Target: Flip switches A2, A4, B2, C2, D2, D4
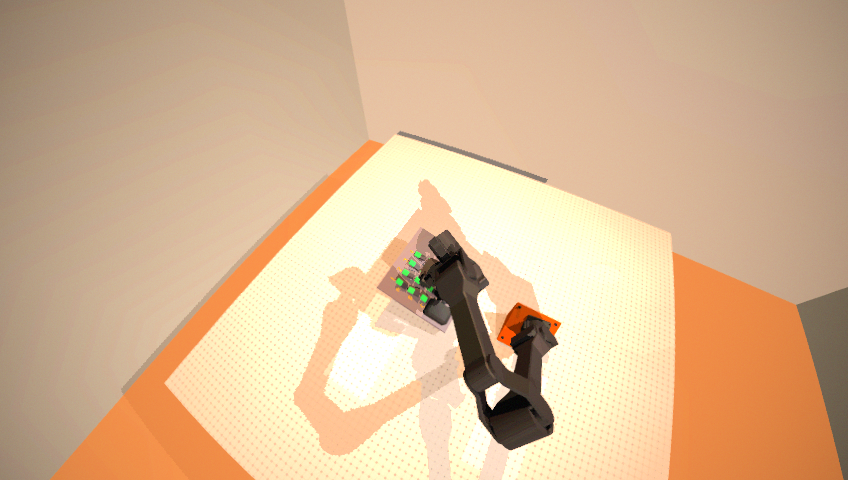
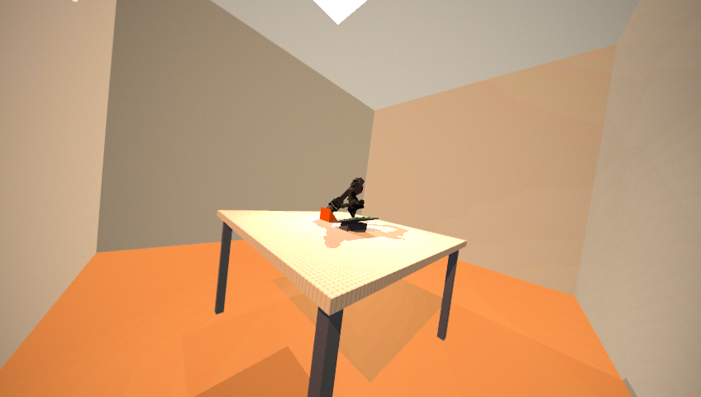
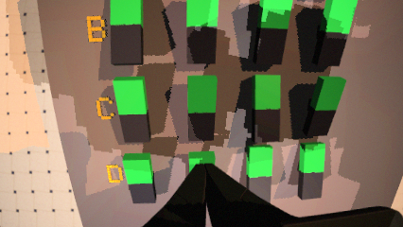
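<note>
The gripper [image 3: 205, 166] is pinched fully shut with nothing in it, its joined tips at the bottom centre of the wrist view, right over the second switch [image 3: 201, 159] of row D on the panel [image 3: 378, 142]. These are stiff rockers, each a green half and a dark half; they want a firm downward push on the raised end, not a grasp, though which end of this one stands up is hard to judge. Neighbouring switches [image 3: 259, 162] sit just beside it, so a stray nudge could flip one.
</note>
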Motion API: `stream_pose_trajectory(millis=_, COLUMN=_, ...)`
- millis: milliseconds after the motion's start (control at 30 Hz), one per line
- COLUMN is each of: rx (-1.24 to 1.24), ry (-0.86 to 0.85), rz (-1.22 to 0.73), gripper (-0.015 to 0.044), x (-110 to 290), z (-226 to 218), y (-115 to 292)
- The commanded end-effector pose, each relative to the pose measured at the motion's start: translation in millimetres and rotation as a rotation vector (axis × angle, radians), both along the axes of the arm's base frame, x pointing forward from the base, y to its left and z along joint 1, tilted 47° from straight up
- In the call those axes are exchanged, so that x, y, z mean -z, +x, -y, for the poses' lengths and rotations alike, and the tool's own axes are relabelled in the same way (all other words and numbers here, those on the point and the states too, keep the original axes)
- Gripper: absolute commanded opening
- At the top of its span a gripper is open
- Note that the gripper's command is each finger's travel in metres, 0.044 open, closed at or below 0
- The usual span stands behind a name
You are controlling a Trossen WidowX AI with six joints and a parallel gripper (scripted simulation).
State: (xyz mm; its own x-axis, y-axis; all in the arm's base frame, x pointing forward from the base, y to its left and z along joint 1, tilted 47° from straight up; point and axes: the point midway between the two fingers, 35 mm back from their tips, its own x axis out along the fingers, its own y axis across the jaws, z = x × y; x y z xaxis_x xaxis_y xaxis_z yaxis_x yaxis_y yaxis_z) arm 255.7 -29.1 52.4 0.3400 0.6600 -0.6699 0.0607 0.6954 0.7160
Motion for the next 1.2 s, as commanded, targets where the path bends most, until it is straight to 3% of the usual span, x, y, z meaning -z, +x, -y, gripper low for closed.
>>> stream_pose_trajectory(millis=0, rx=0.005, ry=0.006, rz=0.001, gripper=0.0, x=-0.2, z=-0.6, y=0.8)
stream_pose_trajectory(millis=1167, rx=0.005, ry=0.006, rz=0.001, gripper=0.0, x=2.9, z=-3.7, y=2.5)
